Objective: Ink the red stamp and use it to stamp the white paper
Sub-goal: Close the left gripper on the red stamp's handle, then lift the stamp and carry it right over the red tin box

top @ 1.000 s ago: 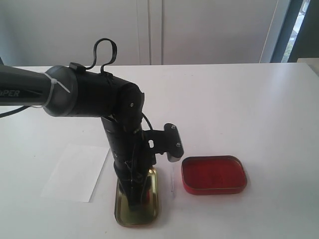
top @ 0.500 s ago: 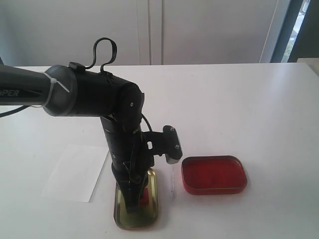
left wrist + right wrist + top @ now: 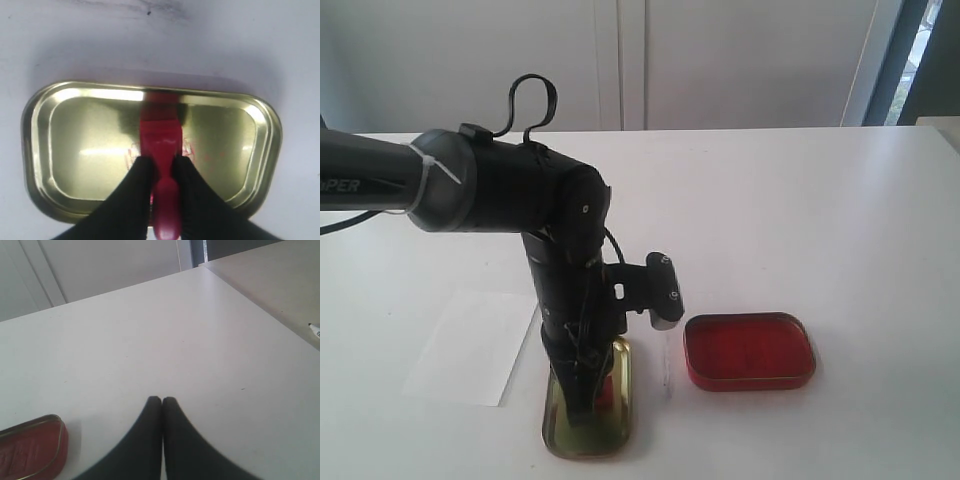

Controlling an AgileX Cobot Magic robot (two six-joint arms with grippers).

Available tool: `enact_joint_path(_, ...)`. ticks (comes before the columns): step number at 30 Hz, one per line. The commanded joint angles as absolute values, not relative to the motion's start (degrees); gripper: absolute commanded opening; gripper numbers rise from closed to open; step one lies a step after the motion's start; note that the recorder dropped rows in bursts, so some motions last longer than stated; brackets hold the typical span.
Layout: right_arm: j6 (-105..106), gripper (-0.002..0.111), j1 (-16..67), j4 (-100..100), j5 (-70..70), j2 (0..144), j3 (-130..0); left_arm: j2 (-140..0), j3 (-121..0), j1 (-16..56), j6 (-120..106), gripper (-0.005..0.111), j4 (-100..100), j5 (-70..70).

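My left gripper [image 3: 159,162] is shut on the red stamp [image 3: 160,140], its fingers clamping the handle just behind the square base. The stamp is held over the inside of the gold tin lid [image 3: 80,150], which carries faint red marks; whether the base touches the metal I cannot tell. In the exterior view the left gripper [image 3: 585,400] points down into the gold lid [image 3: 560,445], and a bit of the red stamp [image 3: 606,392] shows beside it. The white paper [image 3: 475,345] lies flat just left of the lid. My right gripper [image 3: 161,400] is shut on nothing above bare table.
The open red ink tin [image 3: 750,350] sits right of the lid, and its corner shows as the red ink tin [image 3: 30,450] in the right wrist view. The white table [image 3: 800,200] stretches back to a wall. A marker tip [image 3: 314,329] lies on a neighbouring surface.
My left gripper with the stamp has edged slightly left, and the gold lid has shifted a little left with it. More of the red stamp shows.
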State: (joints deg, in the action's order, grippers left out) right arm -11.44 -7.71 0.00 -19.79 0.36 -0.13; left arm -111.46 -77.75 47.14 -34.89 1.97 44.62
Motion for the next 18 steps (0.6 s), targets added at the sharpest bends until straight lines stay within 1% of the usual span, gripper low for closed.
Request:
enact_joint_path(1, -11.4, 0.000, -8.0, 0.0, -19.6, 0.0, 0.0, -111.3, -80.5, 46.9, -35.1, 0.000, 1.6, 48.7)
enact_joint_path(14, -11.4, 0.000, -8.0, 0.0, -19.6, 0.0, 0.0, -111.3, -86.9, 46.9, -35.1, 0.000, 1.2, 53.2)
enact_joint_path(18, -11.4, 0.000, -8.0, 0.0, -19.6, 0.0, 0.0, -111.3, -89.5, 48.1, -34.8, 0.000, 1.2, 53.9)
